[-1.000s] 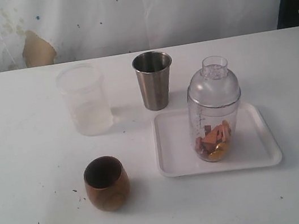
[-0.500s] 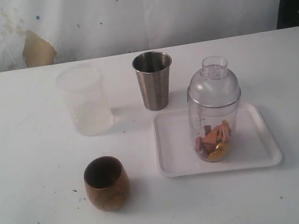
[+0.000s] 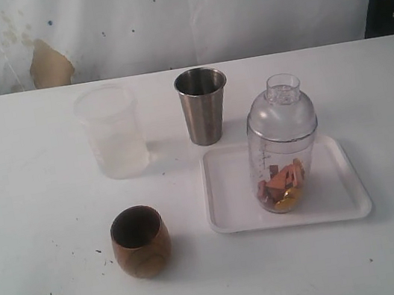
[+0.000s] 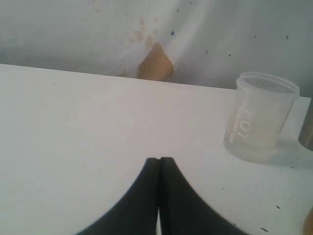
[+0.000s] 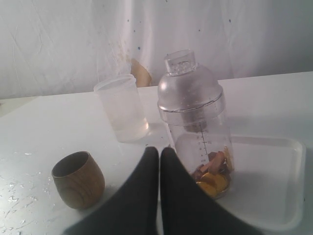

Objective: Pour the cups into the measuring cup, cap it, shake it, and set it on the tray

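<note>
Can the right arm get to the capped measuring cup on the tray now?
Probably yes: in the right wrist view the shut right claw faces the measuring cup with nothing between; it would need opening.

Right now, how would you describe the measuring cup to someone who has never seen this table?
In the exterior view, find the flat white tray right of centre. The measuring cup stands upright on it, capped with a clear dome. Unlike the frosted cup and steel tumbler nearby, it is clear, has printed graduations and holds orange pieces.
</note>
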Controlling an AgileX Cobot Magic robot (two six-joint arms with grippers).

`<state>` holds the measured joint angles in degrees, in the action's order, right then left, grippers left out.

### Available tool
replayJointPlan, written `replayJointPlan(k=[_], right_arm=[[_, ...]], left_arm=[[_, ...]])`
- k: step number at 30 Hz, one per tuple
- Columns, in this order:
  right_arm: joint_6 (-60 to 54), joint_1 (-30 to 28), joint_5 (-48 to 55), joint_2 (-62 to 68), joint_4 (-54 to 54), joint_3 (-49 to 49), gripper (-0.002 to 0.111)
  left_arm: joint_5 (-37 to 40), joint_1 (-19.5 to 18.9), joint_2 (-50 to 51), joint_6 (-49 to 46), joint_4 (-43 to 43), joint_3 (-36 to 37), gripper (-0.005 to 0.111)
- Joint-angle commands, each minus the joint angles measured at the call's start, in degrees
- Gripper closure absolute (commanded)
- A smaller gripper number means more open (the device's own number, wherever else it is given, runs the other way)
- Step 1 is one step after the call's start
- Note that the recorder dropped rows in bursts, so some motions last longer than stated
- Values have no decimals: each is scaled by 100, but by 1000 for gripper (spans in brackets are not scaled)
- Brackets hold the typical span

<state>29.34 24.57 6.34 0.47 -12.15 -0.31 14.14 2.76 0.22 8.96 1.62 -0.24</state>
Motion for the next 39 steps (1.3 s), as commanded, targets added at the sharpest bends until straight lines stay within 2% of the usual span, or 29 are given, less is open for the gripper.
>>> replayJointPlan(k=[1, 16, 20, 30, 34, 39], right_arm=[[5, 14, -1, -31, -18, 31, 107], [-15, 14, -1, -31, -18, 31, 107], [-760, -28, -1, -31, -171, 31, 107], [-1340, -1628, 41, -31, -160, 31, 107], [-1657, -2168, 456, -31, -115, 31, 107], [-2634, -2721, 902, -31, 674, 31, 107]], left_arm=[[-79, -26, -22, -2, -92, 24, 107], [-79, -26, -22, -2, -92, 24, 107], [-79, -26, -22, -2, -92, 24, 107], [-79, -26, -22, -2, -92, 24, 107], [-79, -26, -22, -2, -92, 24, 107], [-79, -26, -22, -2, -92, 24, 107]])
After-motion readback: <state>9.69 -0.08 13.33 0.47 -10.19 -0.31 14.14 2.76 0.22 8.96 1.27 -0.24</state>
